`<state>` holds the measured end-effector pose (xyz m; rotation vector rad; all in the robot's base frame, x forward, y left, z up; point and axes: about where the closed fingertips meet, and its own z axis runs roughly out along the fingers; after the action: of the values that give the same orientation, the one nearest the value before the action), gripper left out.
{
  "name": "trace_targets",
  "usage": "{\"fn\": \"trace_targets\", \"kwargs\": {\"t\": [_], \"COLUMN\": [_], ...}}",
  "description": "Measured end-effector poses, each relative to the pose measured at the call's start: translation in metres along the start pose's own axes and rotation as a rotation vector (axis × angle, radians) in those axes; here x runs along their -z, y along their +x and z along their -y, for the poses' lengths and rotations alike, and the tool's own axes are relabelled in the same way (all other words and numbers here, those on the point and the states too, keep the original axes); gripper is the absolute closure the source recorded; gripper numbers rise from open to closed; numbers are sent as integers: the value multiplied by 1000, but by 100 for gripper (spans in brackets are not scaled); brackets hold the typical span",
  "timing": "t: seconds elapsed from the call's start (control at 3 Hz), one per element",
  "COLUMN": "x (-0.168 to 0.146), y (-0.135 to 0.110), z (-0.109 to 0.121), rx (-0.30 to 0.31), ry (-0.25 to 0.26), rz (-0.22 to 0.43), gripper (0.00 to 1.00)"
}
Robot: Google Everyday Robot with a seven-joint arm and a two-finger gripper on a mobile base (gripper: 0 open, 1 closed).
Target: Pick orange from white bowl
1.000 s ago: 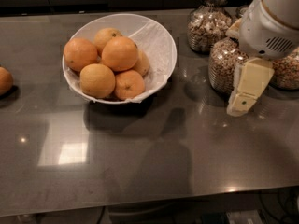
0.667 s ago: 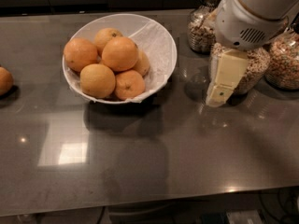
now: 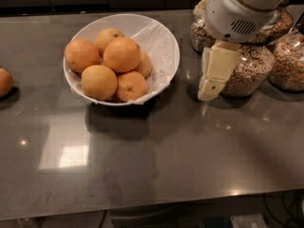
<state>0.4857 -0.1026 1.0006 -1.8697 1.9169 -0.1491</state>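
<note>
The white bowl (image 3: pixel 160 38) stands on the dark counter at the upper left, lined with crinkled white paper and holding several oranges. The orange (image 3: pixel 122 54), large and deep orange, lies on top at the middle of the pile. A paler yellowish one (image 3: pixel 99 81) lies at the front left and a smaller one with a stem dot (image 3: pixel 131 86) at the front. My gripper (image 3: pixel 207 93) hangs from the white arm at the upper right. It points down over the counter, to the right of the bowl and apart from it, with nothing in it.
Glass jars of grain stand behind and right of the gripper (image 3: pixel 247 72), (image 3: pixel 290 61), (image 3: pixel 201 30). A lone orange (image 3: pixel 4 82) lies on the counter at the left edge. The counter's front edge runs along the bottom.
My arm and gripper have moved left, from the right edge toward the bowl. The bowl and oranges have not moved.
</note>
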Motion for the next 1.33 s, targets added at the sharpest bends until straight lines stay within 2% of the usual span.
{"fn": "trace_targets", "kwargs": {"t": [0.33,0.67,1.0,1.33], "x": [-8,-25,-34,-36], "y": [-8,-41,-64,-67], "z": [7,32,52,52], "rx": [0,46,41,40], "ry": [7,44,82,90], "rz": [52,156,263,261], "gripper": [0,0,0,0]}}
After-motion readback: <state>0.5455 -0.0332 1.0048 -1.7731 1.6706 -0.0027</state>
